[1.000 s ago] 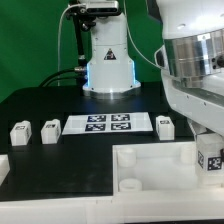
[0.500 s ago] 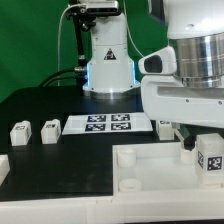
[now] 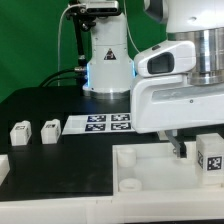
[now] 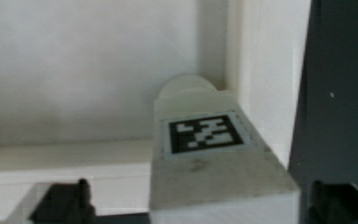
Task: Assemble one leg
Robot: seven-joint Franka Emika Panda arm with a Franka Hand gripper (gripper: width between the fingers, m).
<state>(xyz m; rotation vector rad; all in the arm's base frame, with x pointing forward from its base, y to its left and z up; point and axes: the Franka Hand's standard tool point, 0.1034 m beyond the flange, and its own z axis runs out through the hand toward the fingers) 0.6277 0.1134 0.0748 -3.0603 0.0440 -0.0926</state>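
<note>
Gripper (image 3: 187,148) hangs low over the tray's (image 3: 150,165) far edge, mostly hidden by the arm; its fingers are apart. One leg (image 3: 209,157) (image 4: 208,140) stands tagged between its fingers. Two more legs (image 3: 19,133) (image 3: 50,131) sit near the marker board (image 3: 107,123).

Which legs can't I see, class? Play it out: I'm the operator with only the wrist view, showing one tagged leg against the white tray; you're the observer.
Observer: A far-left leg and a second leg sit side by side on the black table.
Operator: What is beside them?
Observer: The marker board, lying flat on their exterior-view right.
Operator: And the tray?
Observer: The tray lies nearer the camera than that board.
</note>
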